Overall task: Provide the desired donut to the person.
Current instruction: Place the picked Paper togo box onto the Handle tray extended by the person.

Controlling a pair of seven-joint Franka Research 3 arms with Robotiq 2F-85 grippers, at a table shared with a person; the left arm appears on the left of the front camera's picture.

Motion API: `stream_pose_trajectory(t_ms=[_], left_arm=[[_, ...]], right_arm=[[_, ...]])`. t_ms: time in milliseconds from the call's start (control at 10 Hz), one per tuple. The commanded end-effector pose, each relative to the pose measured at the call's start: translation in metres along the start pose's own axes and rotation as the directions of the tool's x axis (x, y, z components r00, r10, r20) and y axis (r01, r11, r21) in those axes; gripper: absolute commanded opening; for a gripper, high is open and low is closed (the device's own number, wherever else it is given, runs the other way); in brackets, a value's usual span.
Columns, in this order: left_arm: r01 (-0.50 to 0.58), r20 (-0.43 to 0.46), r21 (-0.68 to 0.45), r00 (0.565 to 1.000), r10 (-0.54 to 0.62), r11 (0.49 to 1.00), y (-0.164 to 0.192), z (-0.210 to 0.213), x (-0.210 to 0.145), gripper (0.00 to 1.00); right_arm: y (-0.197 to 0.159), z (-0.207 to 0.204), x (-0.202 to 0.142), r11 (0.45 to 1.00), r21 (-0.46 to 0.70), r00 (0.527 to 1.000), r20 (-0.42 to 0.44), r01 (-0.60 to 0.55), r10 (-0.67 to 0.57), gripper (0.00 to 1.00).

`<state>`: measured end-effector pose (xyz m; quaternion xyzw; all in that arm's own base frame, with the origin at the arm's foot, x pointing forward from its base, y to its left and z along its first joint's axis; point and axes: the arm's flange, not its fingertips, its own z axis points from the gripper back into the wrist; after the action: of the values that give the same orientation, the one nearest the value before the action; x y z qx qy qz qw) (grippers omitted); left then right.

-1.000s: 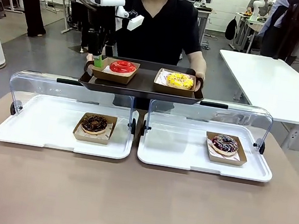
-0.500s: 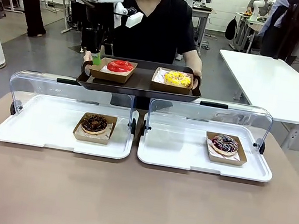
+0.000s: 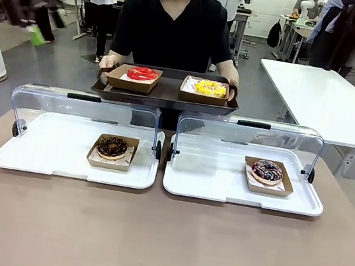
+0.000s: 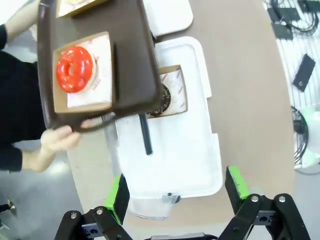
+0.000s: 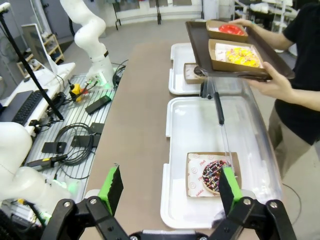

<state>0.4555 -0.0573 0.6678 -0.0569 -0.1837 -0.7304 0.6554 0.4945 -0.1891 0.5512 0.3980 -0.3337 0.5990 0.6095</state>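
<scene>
The person (image 3: 173,25), in a black T-shirt, holds a dark serving tray (image 3: 164,95) beyond the display cases. On it a red donut (image 3: 142,73) and a yellow donut (image 3: 207,87) lie in cardboard boats. My left gripper (image 4: 177,192) is open and empty, high above the left case, with the red donut (image 4: 75,69) a short way ahead of it. In the front view the left gripper (image 3: 35,33) is a blur at the upper left. My right gripper (image 5: 169,187) is open and empty off to the right of the right case, higher than it.
A chocolate donut (image 3: 112,147) sits in the left white case (image 3: 40,159) and a dark sprinkled donut (image 3: 267,170) in the right case (image 3: 210,185), both with clear lids raised. The sprinkled donut (image 5: 214,176) lies below and to the left of my right gripper. A white table (image 3: 330,95) stands at the right.
My left arm has swung away from the red donut's side of the person's tray, up and to the left. The person still holds the tray, now slightly higher.
</scene>
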Motion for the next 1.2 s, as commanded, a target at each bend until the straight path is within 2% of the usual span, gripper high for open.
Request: stream_pose_trajectory(t_ms=[0, 100, 300, 400, 500, 700, 900, 1100], left_arm=[[-0.043, 0.195, 0.039, 0.98, 0.034, 0.998, -0.03, -0.005, -0.059, 1.0], [-0.056, 0.302, 0.026, 0.952, 0.046, 0.998, -0.038, -0.008, -0.086, 1.0], [-0.087, 0.497, -0.066, 0.861, 0.108, 0.994, -0.036, -0.02, -0.146, 1.0], [-0.03, 0.579, 0.012, 0.815, 0.018, 0.999, -0.042, -0.024, -0.163, 1.0], [-0.026, 0.62, 0.068, 0.784, -0.022, 0.997, -0.05, -0.035, -0.173, 1.0], [-0.085, 0.664, 0.046, 0.747, 0.033, 0.995, -0.048, -0.051, -0.204, 1.0], [-0.191, 0.679, 0.023, 0.723, 0.125, 0.981, -0.065, -0.061, -0.23, 1.0], [-0.229, 0.662, 0.002, 0.73, 0.17, 0.973, -0.07, -0.057, -0.237, 1.0]], right_arm=[[0.001, -0.002, 0.001, 1.0, 0.005, 1.0, 0.0, 0.004, -0.004, 1.0], [0.001, -0.002, 0.001, 1.0, 0.005, 1.0, 0.0, 0.004, -0.004, 1.0], [0.001, -0.002, 0.001, 1.0, 0.005, 1.0, 0.0, 0.004, -0.004, 1.0], [0.001, -0.002, 0.001, 1.0, 0.005, 1.0, 0.0, 0.004, -0.004, 1.0], [0.001, -0.002, 0.001, 1.0, 0.005, 1.0, 0.0, 0.004, -0.004, 1.0], [0.001, -0.002, 0.001, 1.0, 0.005, 1.0, 0.0, 0.004, -0.004, 1.0], [0.001, -0.002, 0.001, 1.0, 0.005, 1.0, 0.0, 0.004, -0.004, 1.0], [0.001, -0.002, 0.001, 1.0, 0.005, 1.0, 0.0, 0.004, -0.004, 1.0]])
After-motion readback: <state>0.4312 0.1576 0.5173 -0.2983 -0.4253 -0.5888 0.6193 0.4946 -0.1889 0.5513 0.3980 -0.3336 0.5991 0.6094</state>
